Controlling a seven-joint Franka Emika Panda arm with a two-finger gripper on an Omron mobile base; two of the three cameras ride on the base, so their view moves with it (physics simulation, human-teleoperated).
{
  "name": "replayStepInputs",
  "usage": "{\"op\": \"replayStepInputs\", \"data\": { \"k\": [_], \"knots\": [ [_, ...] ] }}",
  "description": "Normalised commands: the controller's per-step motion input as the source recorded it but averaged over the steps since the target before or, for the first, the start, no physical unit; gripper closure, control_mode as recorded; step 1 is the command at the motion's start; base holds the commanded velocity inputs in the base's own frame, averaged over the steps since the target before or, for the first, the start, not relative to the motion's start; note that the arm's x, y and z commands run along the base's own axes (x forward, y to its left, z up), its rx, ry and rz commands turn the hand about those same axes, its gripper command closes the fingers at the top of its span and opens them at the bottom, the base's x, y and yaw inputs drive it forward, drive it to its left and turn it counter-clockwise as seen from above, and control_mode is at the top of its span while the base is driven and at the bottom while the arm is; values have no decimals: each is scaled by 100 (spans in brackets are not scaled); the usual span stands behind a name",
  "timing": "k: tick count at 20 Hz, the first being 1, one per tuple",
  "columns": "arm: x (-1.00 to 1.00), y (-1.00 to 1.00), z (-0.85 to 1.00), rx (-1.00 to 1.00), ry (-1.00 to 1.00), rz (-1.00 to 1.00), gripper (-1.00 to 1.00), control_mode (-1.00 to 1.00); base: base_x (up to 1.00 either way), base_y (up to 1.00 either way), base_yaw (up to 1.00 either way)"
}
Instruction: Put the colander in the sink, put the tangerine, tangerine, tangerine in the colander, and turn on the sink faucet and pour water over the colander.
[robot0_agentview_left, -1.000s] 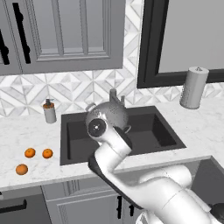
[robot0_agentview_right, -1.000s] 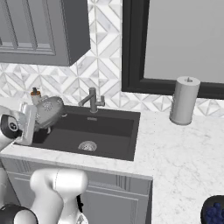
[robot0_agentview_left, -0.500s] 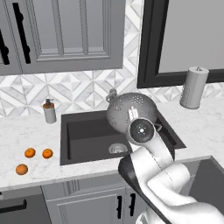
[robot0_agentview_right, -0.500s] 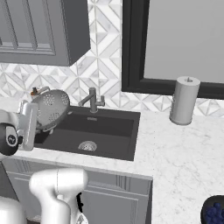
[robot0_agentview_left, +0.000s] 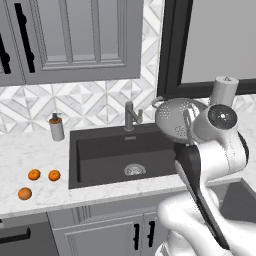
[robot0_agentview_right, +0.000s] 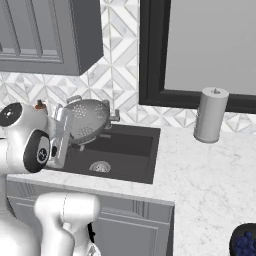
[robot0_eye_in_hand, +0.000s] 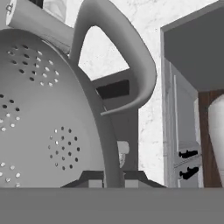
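Observation:
The colander (robot0_agentview_left: 175, 117) hangs tilted on its side in the air over the right end of the sink (robot0_agentview_left: 100, 150). My gripper (robot0_agentview_left: 189, 125) is shut on its rim. In the right base view the colander (robot0_agentview_right: 89, 120) hides most of the sink faucet, with my gripper (robot0_agentview_right: 69, 126) at its left edge above the sink (robot0_agentview_right: 135, 145). In the hand view the colander's holed wall (robot0_eye_in_hand: 43, 109) and a loop handle (robot0_eye_in_hand: 131, 57) fill the left, my gripper (robot0_eye_in_hand: 111, 177) clamped on the rim. The sink faucet (robot0_agentview_left: 131, 116) stands behind the basin. Three tangerines (robot0_agentview_left: 34, 174) (robot0_agentview_left: 54, 175) (robot0_agentview_left: 24, 193) lie on the counter left of the sink.
A soap bottle (robot0_agentview_left: 56, 127) stands at the sink's back left corner. A paper towel roll (robot0_agentview_right: 210, 115) stands on the counter right of the sink. A dark bowl of blue fruit (robot0_agentview_right: 245, 240) sits at the near right. The sink's round drain (robot0_agentview_left: 134, 169) shows in the basin floor.
The arm has swung to the right, carrying the colander from above the sink's left part to above its right end. The tangerines have stayed put.

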Motion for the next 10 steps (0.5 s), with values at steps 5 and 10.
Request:
{"op": "replayStepInputs", "data": {
  "k": [5,10],
  "knots": [
    [32,-100,-21,0,6,28,100,-100,0,0,0],
    [41,-86,-23,0,3,37,100,-100,0,0,0]
  ]
}}
